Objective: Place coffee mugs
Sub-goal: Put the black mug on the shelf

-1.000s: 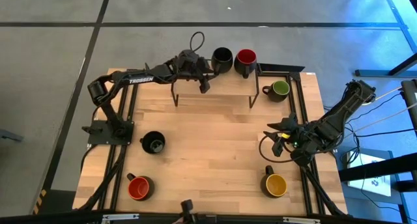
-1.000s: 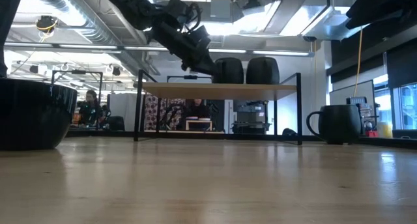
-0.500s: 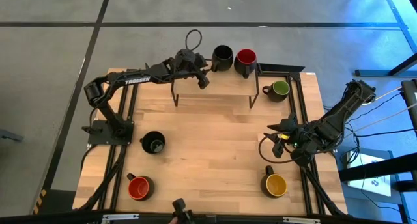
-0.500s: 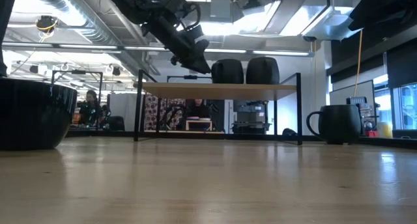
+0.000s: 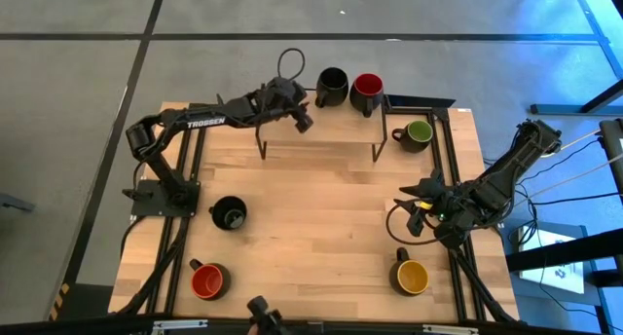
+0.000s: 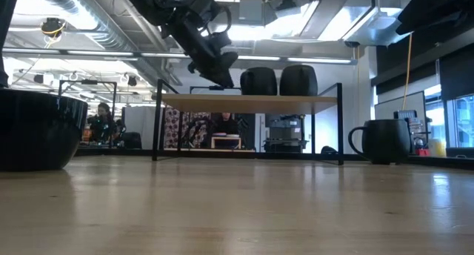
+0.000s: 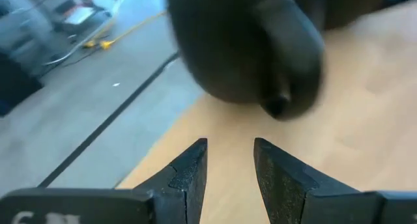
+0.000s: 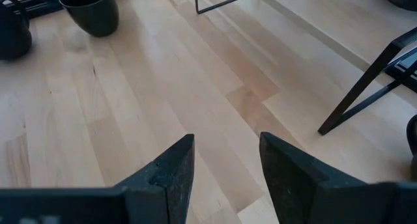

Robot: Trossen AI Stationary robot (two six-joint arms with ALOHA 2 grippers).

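Note:
Two dark mugs stand on their bases on the raised wooden shelf: a black-lined mug point(image 5: 332, 85) point(image 6: 258, 81) and a red-lined mug point(image 5: 367, 90) point(image 6: 298, 80). My left gripper point(image 5: 301, 119) point(image 6: 213, 62) hovers open just left of the black-lined mug, whose handle point(image 7: 290, 61) faces the fingers, clear of them. On the table stand a green-lined mug point(image 5: 417, 133) point(image 6: 385, 140), a second black mug point(image 5: 229, 214), a second red mug point(image 5: 208, 280) and a yellow-lined mug point(image 5: 411, 276). My right gripper point(image 5: 414, 201) point(image 8: 225, 152) waits open near the right edge.
The shelf point(image 5: 321, 130) rests on thin black legs point(image 6: 341, 121) at the table's far side. Black frame rails point(image 5: 443, 169) run along the table's left and right edges. Bare wood point(image 5: 321, 218) lies between the shelf and the near mugs. A person point(image 6: 102, 114) shows far behind the table.
My left gripper has drawn back from the black-lined mug on the shelf toward the table's left. The mug has stayed on the shelf.

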